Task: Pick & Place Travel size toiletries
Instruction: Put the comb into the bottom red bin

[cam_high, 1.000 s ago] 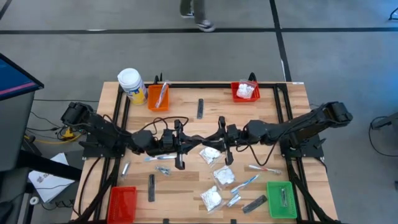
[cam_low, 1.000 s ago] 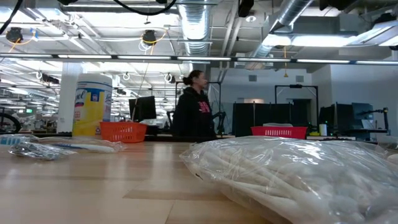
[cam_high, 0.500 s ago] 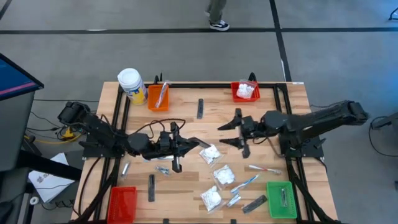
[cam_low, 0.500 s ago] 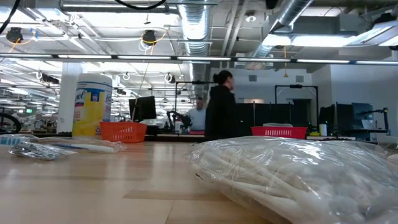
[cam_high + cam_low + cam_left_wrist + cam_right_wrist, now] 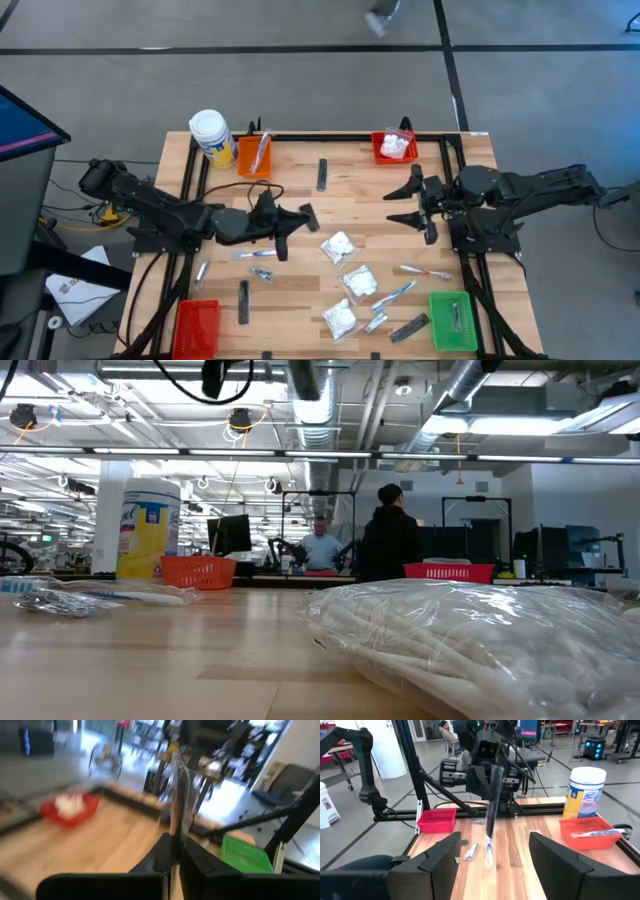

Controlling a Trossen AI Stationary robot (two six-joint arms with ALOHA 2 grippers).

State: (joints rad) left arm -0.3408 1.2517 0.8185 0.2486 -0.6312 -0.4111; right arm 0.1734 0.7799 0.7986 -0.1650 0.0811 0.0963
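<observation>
My left gripper hovers over the table's middle left, shut on a dark grey flat bar. My right gripper stands open and empty at the middle right, fingers facing the left gripper. Lying flat on the wood are white puffy packets, toothbrushes and more dark bars. One packet fills the low view's foreground. My left gripper pinches one end of the flat bar between its two fingers, which reach out about level from the table's left. The bar sticks out beyond the fingertips with its free end lower, lifted clear of the table.
An orange bin and a yellow jar stand far left, a red bin far right, another red bin near left, a green bin near right. Black frame rails run along the sides. A person stands beyond the table.
The two grippers met at the table's middle. My right gripper has since opened, let go of the bar, and drawn back up toward the table's right edge. My left gripper has kept the bar and turned a little, still pointing nearly level.
</observation>
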